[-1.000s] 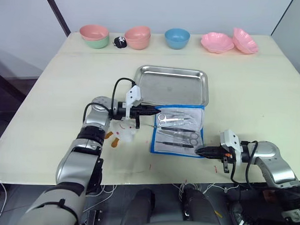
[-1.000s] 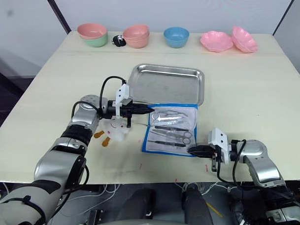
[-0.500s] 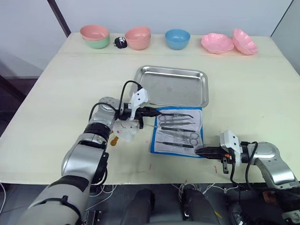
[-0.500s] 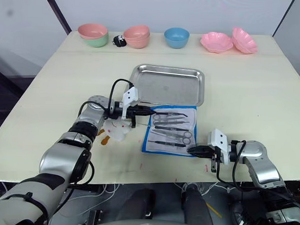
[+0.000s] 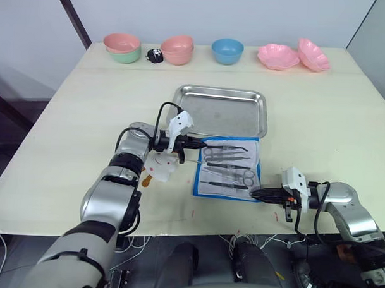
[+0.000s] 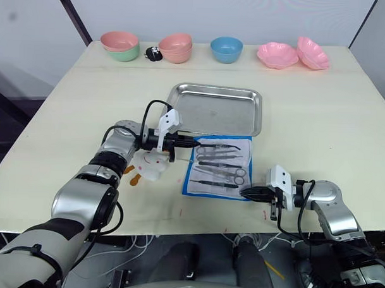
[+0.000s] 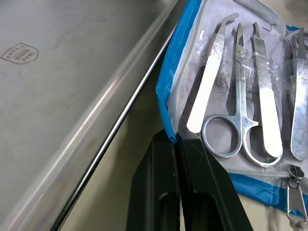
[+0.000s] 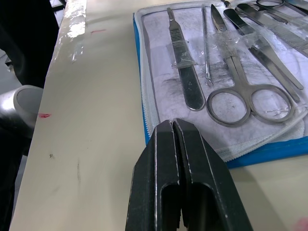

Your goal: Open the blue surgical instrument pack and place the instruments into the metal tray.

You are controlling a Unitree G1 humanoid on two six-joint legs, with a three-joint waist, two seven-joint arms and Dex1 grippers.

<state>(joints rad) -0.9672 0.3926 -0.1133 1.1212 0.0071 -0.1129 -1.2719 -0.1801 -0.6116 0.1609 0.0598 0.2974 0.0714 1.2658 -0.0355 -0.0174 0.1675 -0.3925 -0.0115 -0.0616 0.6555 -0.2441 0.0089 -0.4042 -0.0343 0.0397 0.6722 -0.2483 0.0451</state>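
Left arm reaches in from nine o'clock, its black two-fingered left gripper (image 7: 177, 136) pinching the flat blue surgical pack (image 5: 228, 167) (slender silver instruments (image 5: 227, 159) exposed); right gripper (image 8: 173, 126) closed, empty.

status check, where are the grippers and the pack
Left gripper shut at the pack's tray-side corner. Right gripper shut at its near corner. Pack open, instruments inside; metal tray bare. Nothing in the way.

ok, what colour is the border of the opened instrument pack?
Bright blue, around a whitish inner face; the blue surgical instrument pack shows it best in the left wrist view.
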